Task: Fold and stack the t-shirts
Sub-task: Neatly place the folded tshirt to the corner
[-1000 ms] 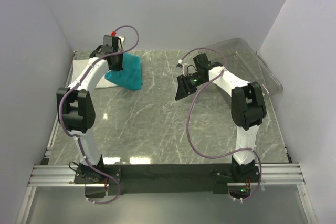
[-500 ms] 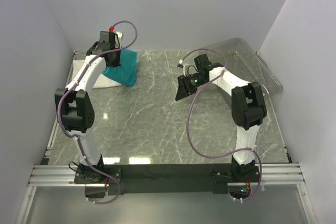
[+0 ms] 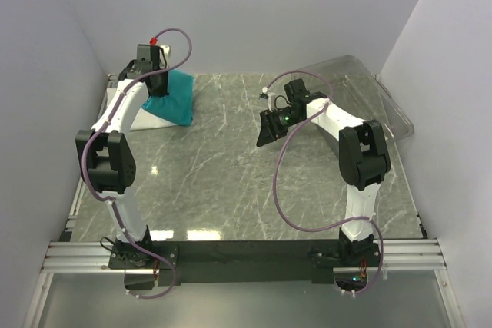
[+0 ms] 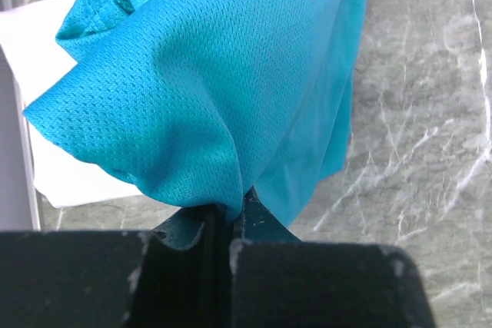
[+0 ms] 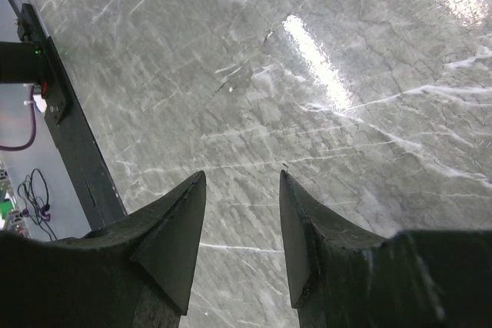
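Firmly, the teal t-shirt [image 4: 231, 74] was pinched by the left gripper [image 4: 223, 224] at the white t-shirt [image 4: 54, 174]'s edge; the right gripper [image 5: 242, 209] was spread.

Left arm [image 3: 127, 104], right arm [image 3: 337, 119]: white links, bulky black joints. Purple cable [image 3: 277, 188] loops along each; red plug [image 3: 154, 40] tops left one. Green light [image 3: 285, 119] near right wrist. Black base [image 3: 142, 255] under each. Right pincer [image 5: 242, 176]: matte black wedge fingers, tapered tips.
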